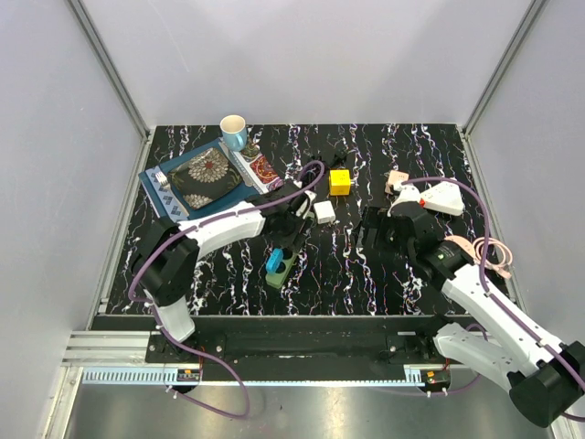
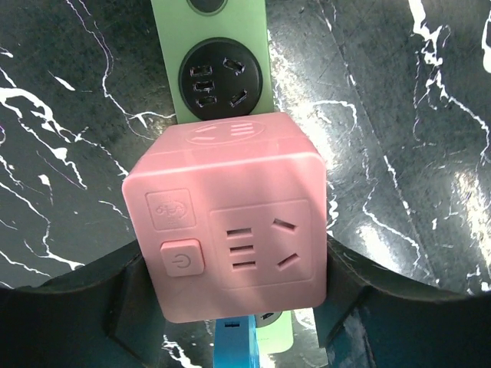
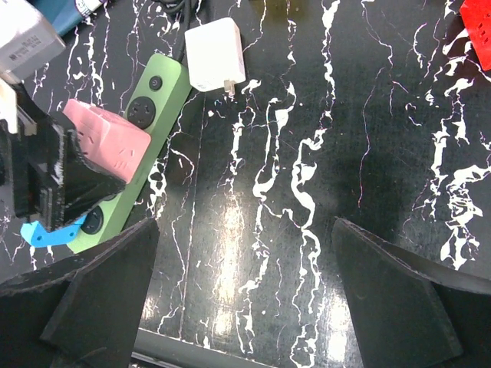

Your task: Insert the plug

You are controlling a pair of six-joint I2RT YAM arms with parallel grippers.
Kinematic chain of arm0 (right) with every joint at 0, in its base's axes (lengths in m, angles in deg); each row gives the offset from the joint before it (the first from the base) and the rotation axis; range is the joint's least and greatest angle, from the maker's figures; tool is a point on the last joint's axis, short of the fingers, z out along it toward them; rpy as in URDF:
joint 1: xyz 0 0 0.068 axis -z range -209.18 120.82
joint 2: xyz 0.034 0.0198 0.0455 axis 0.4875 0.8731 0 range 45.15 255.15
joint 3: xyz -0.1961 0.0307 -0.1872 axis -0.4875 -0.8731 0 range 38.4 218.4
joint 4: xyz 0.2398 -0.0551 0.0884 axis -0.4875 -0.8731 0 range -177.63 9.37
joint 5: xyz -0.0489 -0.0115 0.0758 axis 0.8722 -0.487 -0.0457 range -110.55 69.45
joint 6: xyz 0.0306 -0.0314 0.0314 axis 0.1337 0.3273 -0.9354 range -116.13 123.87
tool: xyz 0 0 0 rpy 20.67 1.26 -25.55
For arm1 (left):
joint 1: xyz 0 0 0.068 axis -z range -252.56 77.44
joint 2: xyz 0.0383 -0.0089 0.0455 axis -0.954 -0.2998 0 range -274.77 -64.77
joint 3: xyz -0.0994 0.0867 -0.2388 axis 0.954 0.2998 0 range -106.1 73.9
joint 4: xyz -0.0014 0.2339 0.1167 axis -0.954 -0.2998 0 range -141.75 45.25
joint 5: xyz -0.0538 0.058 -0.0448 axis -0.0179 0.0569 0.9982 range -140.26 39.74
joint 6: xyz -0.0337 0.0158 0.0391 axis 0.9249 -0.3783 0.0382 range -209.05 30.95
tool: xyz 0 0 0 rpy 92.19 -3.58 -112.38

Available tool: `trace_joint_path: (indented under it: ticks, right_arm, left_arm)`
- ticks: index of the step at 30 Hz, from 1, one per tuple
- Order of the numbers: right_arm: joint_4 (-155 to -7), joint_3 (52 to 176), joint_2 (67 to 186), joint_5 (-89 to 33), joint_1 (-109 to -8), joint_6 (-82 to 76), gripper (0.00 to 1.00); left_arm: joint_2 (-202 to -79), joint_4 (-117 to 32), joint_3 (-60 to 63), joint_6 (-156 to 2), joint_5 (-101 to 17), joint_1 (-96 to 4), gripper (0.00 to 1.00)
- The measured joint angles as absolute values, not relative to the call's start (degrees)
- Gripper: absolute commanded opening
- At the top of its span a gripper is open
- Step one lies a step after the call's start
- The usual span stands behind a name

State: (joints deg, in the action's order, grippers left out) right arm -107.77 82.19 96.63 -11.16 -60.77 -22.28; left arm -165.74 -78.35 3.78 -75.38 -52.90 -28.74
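Left wrist view: the left gripper (image 2: 245,307) is partly closed on the pink socket cube (image 2: 234,230). We see one dark finger (image 2: 126,307) against each flank, with no gap visible. The cube sits on the green power strip (image 2: 249,31), between an empty round socket (image 2: 222,77) and a blue plug (image 2: 234,341); whether its prongs are seated we cannot tell. The cube's upper face carries a slotted outlet and a button (image 2: 181,259) bearing the power symbol. The embossed square logo above the button and the raised mark on the far face are too faint for us to read.

Right wrist view: the right gripper (image 3: 245,299) hangs wide open and holds nothing above the marbled black table (image 3: 307,153). A white charger (image 3: 216,65) lies just beside the strip's far end
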Motion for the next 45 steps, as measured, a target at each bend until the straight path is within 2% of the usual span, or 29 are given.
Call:
trace_joint_path:
  ticks: [5,12,15,16,18,19,20,26,34,40,45]
  right_arm:
    - [-107.5,82.3,99.3,-11.2,-60.5,-21.9,1.00]
    - [-108.0,86.0,107.0,-11.8,-55.2,-21.3,1.00]
    - [-108.4,88.2,110.4,-12.7,-50.6,-21.2,1.00]
    - [-108.5,89.0,111.4,-12.8,-48.8,-21.2,1.00]
    - [-108.6,90.2,113.4,-13.1,-45.4,-21.3,1.00]
    - [-108.8,90.7,114.3,-13.3,-43.6,-21.5,1.00]
    - [-108.9,91.2,115.3,-13.8,-41.8,-21.7,1.00]
    - [-108.3,92.8,120.0,-15.0,-31.3,-25.9,1.00]
    - [-101.6,92.8,123.9,-15.4,-19.4,-38.1,1.00]
    - [-93.5,92.1,127.1,-13.0,-17.2,-48.7,1.00]
    - [-87.6,89.4,131.1,-10.5,-17.1,-59.3,1.00]
  left_arm:
    - [-165.9,-80.5,2.8,-81.8,-48.1,-33.4,0.51]
    - [-170.4,-87.0,-3.9,-90.7,-46.7,-38.5,0.60]
    - [-171.9,-89.2,-6.0,-92.3,-46.1,-39.1,0.72]
    - [-172.1,-89.3,-6.2,-92.5,-46.0,-39.3,0.80]
    - [-172.2,-89.2,-6.3,-93.1,-46.4,-39.6,0.88]
    - [-172.2,-89.2,-6.2,-93.1,-46.9,-39.8,0.96]
    - [-172.2,-89.2,-6.2,-93.0,-47.1,-40.1,0.99]
    - [-167.6,-88.1,-4.4,-92.1,-49.6,-41.3,0.99]
    - [-149.3,-86.4,-2.3,-88.9,-52.6,-41.9,0.99]
    - [-137.9,-81.7,3.1,-85.9,-52.7,-41.9,0.99]
    - [-137.1,-78.0,8.6,-84.9,-53.8,-41.9,0.99]
